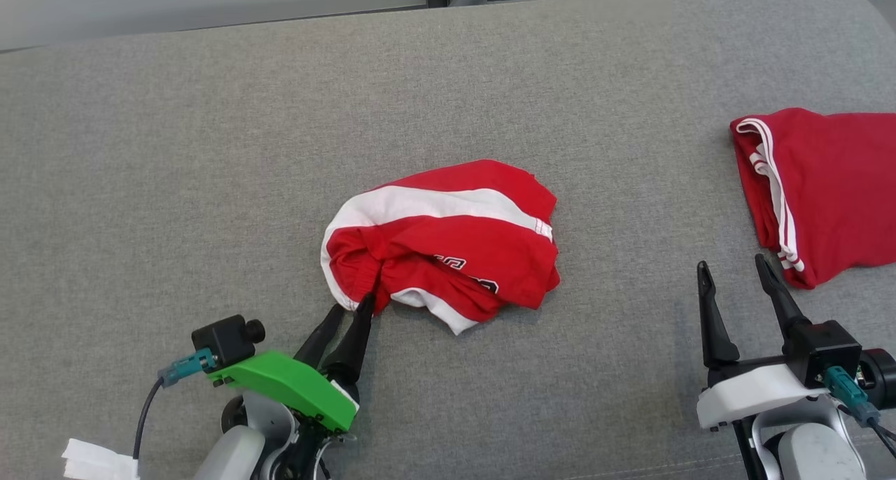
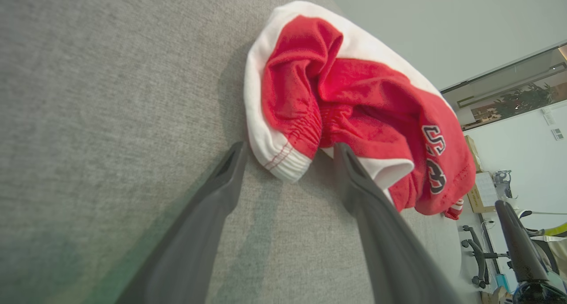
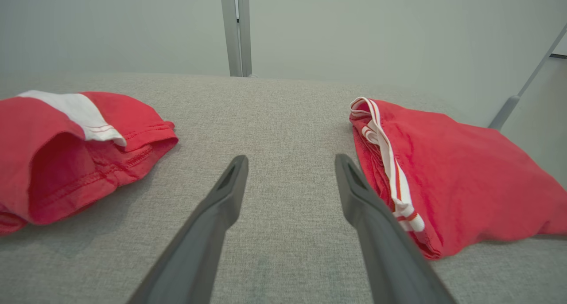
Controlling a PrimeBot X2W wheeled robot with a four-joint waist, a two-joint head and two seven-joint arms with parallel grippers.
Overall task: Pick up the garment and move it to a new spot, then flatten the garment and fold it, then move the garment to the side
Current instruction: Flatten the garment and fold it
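Garment (image 1: 441, 242), a crumpled red-and-white heap, lies in the middle of the grey surface (image 1: 210, 151), just ahead of my left gripper (image 1: 353, 304). I judge this to be the first step, the pick-up, with the grasp not yet made. The left jaws stand wide, and in the left wrist view the white ribbed hem (image 2: 283, 164) sits between the two fingers (image 2: 230, 171), one tip tucked against a fold of the cloth. Next I would need to close on that bunched hem, taking enough layers that it does not slip, then lift clear before carrying it to a fresh spot. My right gripper (image 1: 731, 263) is also wide and holds nothing. It hangs just beside a second red piece (image 1: 819, 186) with white stripes, which lies well apart from the heap. As for writing, a dark-outlined print (image 2: 432, 155) runs along one fold. It looks like numerals, but creases cut it and I cannot read it for certain. I can make out no brand label.
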